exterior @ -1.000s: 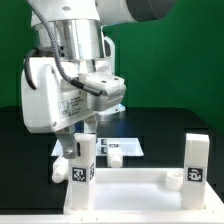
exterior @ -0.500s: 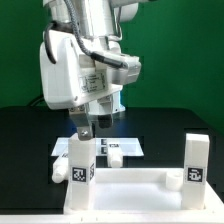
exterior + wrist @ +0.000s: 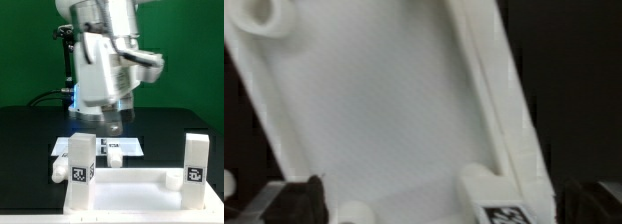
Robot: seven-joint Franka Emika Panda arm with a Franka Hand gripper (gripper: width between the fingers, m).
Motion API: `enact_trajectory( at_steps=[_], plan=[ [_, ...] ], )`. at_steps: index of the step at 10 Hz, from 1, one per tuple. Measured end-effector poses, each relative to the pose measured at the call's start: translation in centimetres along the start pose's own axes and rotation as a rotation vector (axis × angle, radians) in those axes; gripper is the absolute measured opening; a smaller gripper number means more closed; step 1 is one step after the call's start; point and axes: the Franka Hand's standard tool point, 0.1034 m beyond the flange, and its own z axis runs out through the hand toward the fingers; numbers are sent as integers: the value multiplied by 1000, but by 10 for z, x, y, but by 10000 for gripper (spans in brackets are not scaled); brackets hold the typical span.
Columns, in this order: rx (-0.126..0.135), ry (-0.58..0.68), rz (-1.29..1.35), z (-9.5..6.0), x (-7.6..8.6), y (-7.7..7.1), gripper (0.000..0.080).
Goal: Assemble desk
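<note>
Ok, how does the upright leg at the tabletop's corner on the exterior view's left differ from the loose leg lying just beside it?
The upright leg stands vertical on the tabletop; the loose leg lies off it, on the black table. The upright leg shows a tag toward the camera; the loose leg shows none clearly. Both are white.

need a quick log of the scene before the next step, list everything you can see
white plastic rimmed desk tabletop panel: one, white, front of the table
white square-bar tagged legs: two, white, upright at the panel's two ends
loose white legs: two, white, lying one beside the leg on the exterior view's left, one behind the panel
marker board: one, white, flat behind the panel
black table: one, black
green backdrop: one, green, behind
robot arm: one, white, above the marker board
gripper: one, dark, well above the panel, near its end on the exterior view's left
</note>
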Motion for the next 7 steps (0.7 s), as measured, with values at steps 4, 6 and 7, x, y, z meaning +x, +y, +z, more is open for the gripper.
enact_trajectory(
  at_steps=[4, 6, 7],
  plan=[
    [-3, 4, -2, 3, 1, 0, 649],
    [-33, 22, -71, 12, 0, 17, 649],
    [-51, 31, -92, 21, 0, 32, 649]
  ],
)
